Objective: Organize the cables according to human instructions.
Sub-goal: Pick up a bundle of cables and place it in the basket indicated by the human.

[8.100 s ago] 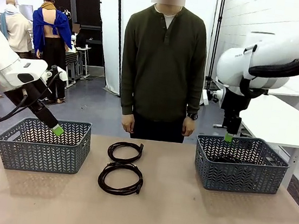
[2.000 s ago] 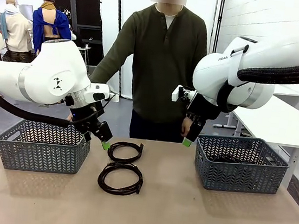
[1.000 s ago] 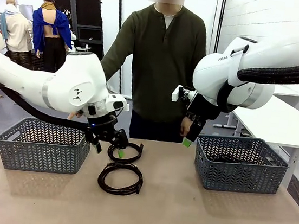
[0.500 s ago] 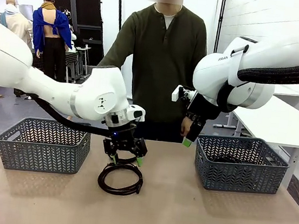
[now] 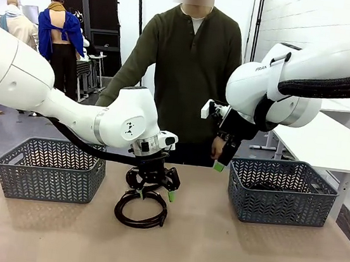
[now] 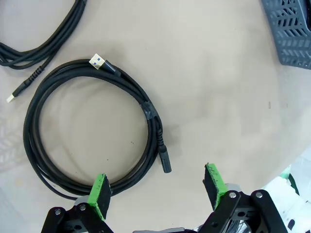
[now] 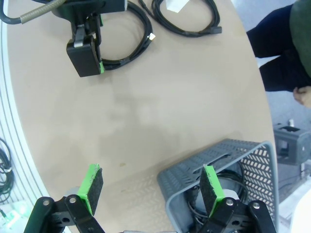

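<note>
L hand (image 5: 154, 194) hangs just over near coil (image 5: 140, 225), at its near edge. Jaws spread wide, nothing held. In wrist view one green pad (image 6: 100, 194) sits over the coil's loops; can't tell if touching. Other pad is off the coil, over bare desk (image 5: 243, 254).

Near coil lies flat, taped at one spot, w/ a USB plug on one end. 2nd coil (image 6: 53, 41) lies just beyond near coil, partly hidden by L hand.

R hand (image 5: 222, 162) is up off desk, well right of near coil. It's fully open & empty.

Grey basket (image 5: 281, 201) stands well right of near coil, dark cord (image 5: 264, 187) inside. Other basket (image 5: 49, 170) stands left of near coil. Person (image 5: 191, 75) stands beyond near coil, at desk's far edge.
</note>
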You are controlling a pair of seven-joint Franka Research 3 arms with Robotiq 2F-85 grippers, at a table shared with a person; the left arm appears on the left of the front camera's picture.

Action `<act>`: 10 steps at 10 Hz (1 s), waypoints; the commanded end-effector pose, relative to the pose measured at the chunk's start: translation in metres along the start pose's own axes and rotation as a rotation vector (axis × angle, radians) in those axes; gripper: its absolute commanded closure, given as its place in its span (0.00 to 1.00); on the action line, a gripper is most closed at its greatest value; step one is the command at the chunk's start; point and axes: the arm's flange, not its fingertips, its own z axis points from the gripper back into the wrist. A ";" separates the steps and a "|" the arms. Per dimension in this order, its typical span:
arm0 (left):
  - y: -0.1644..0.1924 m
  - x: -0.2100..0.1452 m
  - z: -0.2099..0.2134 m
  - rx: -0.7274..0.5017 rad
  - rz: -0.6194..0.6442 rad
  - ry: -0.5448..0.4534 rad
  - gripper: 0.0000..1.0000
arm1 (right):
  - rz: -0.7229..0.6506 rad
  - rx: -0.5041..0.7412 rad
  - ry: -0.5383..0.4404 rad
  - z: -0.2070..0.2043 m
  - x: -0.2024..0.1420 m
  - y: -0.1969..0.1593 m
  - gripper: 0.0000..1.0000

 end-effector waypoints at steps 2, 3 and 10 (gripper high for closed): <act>0.001 0.001 0.003 -0.001 -0.010 -0.009 0.00 | -0.002 0.000 0.000 0.000 -0.001 0.001 0.00; 0.001 0.001 0.003 -0.001 -0.010 -0.009 0.00 | -0.002 0.000 0.000 0.000 -0.001 0.001 0.00; -0.002 0.007 -0.014 0.023 0.102 -0.002 0.00 | -0.002 0.000 0.000 0.000 -0.001 0.001 0.00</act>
